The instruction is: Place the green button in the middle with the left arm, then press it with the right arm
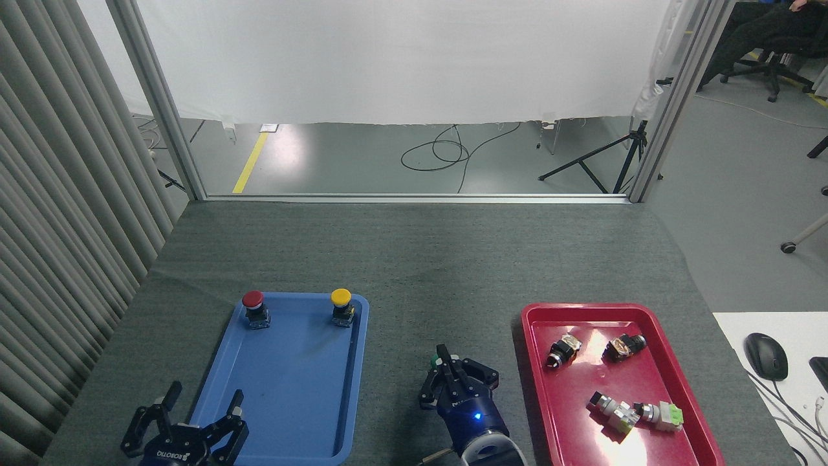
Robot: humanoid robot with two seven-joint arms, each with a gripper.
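The green button [452, 358] stands on the middle [440, 304], the bare grey cloth between the two trays. Only a sliver of its green cap shows. My right gripper [444, 360] covers the rest from above, its fingers drawn together into one point on the cap, shut. Whether the cap is pushed down cannot be seen. My left gripper [204, 393] is low at the bottom left, by the near left corner of the blue tray [291, 388]. It is open and holds nothing.
A red-capped button [253, 306] and a yellow-capped button [341, 305] stand at the blue tray's far end. The red tray [582, 388] on the right holds several loose switches, one with a pale green end [666, 414]. Curtain folds line the left side.
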